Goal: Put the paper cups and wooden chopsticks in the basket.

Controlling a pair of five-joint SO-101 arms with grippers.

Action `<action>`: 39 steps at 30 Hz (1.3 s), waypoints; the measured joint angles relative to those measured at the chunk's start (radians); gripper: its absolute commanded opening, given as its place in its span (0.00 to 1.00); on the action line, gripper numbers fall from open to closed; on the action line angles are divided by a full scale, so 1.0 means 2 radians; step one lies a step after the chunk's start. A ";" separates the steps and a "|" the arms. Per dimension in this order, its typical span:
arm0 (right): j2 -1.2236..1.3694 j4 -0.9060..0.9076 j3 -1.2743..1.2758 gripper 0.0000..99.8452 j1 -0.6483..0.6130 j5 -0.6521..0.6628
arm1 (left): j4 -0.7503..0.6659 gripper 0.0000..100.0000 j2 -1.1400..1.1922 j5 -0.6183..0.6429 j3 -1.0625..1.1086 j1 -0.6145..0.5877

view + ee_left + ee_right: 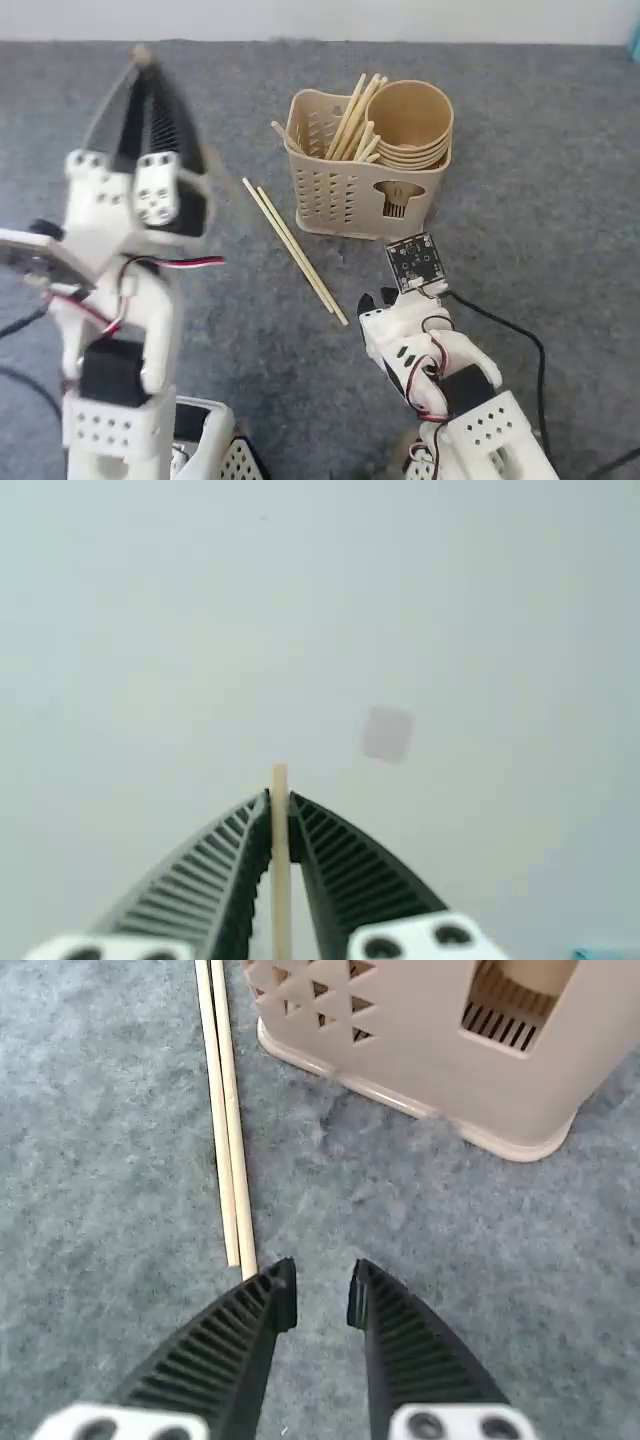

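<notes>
Left wrist view: the left gripper (pixel 279 802) is seen clamped on one chopstick (pixel 280 880), which lies along the jaws with its end poking just past the fingertips, a blank wall (pixel 300 600) behind; in the high view that arm is held up, tip pointing upward, well to the side of the basket (pixel 350 200). A stack of cups (pixel 410 125) is already seated in the basket, with several sticks (pixel 352 118) leaning in the compartment beside them; a loose pair (pixel 295 250) lies on the mat (pixel 540 180), running from near the basket's corner towards the right gripper (pixel 320 1295). That gripper's jaws are set slightly apart, low over the mat; the pair's near ends lie just beside one finger, not between the two.

Several failures can be expected from here; the clamped chopstick may catch the rim or the leaning sticks when swung over, and be dropped outside; the light basket may be nudged or tipped by the arm; a closure of the right jaws where they stand would likely miss the pair, or take only one stick and roll the other away.
</notes>
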 measured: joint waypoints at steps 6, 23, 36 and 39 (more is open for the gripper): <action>0.000 -0.039 0.028 0.09 0.002 0.027 | -0.016 0.01 0.078 -0.002 -0.073 0.077; 0.000 -0.076 0.041 0.09 0.018 0.059 | -0.058 0.01 0.463 -0.002 -0.351 0.095; 0.000 -0.076 0.041 0.09 0.018 0.065 | -0.081 0.26 0.529 -0.002 -0.351 0.078; 0.000 -0.076 0.041 0.09 0.018 0.065 | -0.011 0.27 0.517 -0.002 -0.351 0.069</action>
